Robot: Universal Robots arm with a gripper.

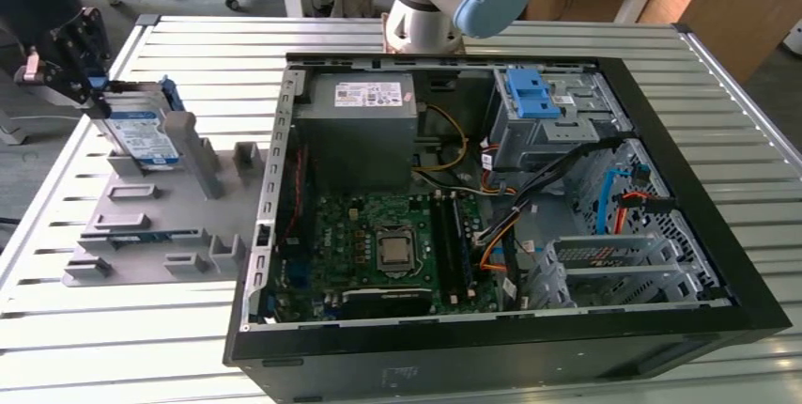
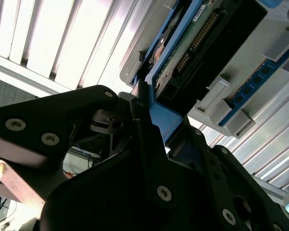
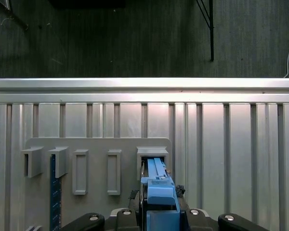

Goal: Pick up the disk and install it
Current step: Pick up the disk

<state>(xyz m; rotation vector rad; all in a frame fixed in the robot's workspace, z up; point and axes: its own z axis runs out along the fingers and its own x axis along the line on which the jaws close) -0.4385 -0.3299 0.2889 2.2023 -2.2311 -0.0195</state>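
The disk (image 1: 141,133), a silver drive with a blue-and-white label and a blue frame, stands on edge in a slot of the grey holder (image 1: 150,235) at the exterior view's left. My gripper (image 1: 98,94) is at the disk's upper end, shut on its blue frame. The first wrist view looks along the frame edge (image 3: 158,185), which runs down into the holder slot (image 3: 152,153) with black fingers (image 3: 140,202) on both sides. The disk's circuit-board side (image 2: 192,43) and the clamped blue frame (image 2: 164,120) show in the second wrist view.
An open black computer case (image 1: 701,169) lies at the exterior view's right, with a motherboard (image 1: 382,244), a grey power supply (image 1: 363,117) and a drive cage with a blue latch (image 1: 532,99). A blue memory stick (image 3: 53,192) stands in the holder. Everything rests on a slatted metal table (image 1: 126,348).
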